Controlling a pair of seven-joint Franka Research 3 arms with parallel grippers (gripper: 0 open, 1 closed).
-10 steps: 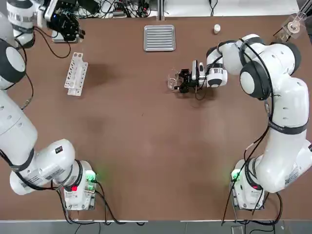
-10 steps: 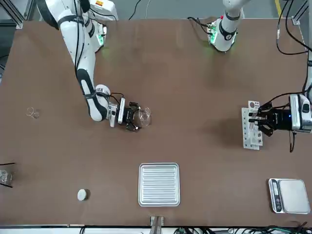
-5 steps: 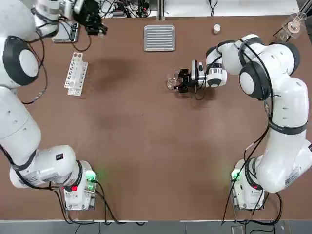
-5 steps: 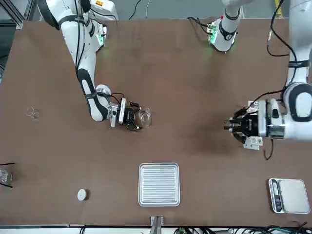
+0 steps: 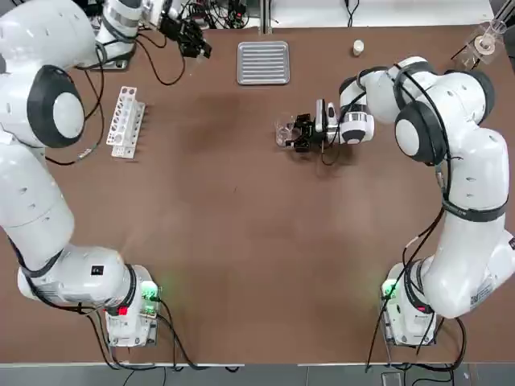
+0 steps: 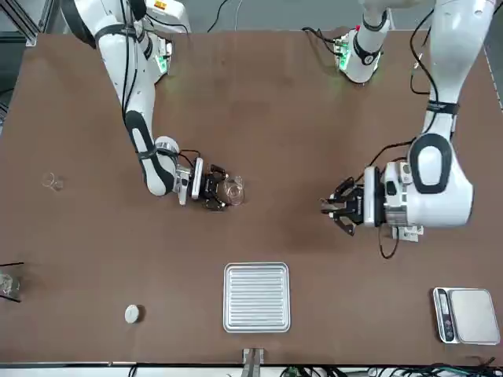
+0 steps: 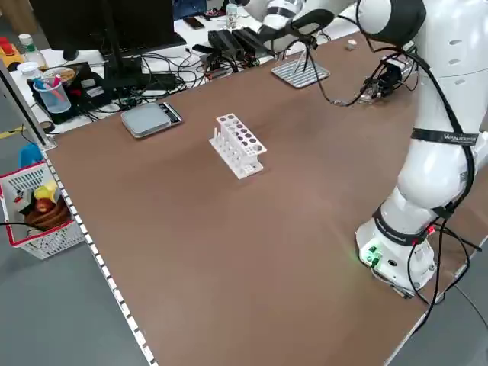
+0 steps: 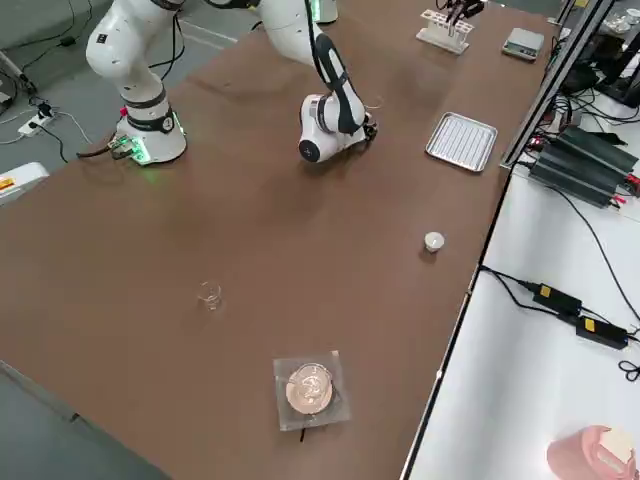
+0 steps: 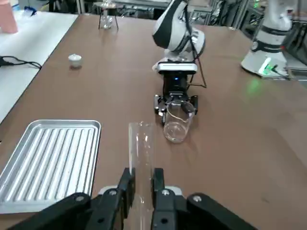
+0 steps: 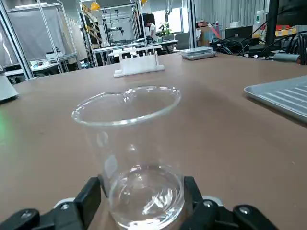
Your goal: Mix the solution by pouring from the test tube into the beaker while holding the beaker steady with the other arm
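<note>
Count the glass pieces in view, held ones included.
4: the beaker in the right hand; a test tube in the left hand; a small glass by the table's right edge; a flask on a stand at the far right corner. The rack might hide more.

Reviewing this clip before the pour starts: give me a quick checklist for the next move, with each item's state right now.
1. Test tube held in left gripper: ok, fingers shut on it.
2. Beaker upright on the table: ok.
3. Right gripper steadying the beaker: ok, a finger on either side at its base; how firmly, cannot tell.
4. Tube mouth above the beaker: not ok; the left gripper is far off, near the metal tray.
5. Liquid in the tube: cannot tell.
6. Path between tube and beaker free of objects: ok.
</note>
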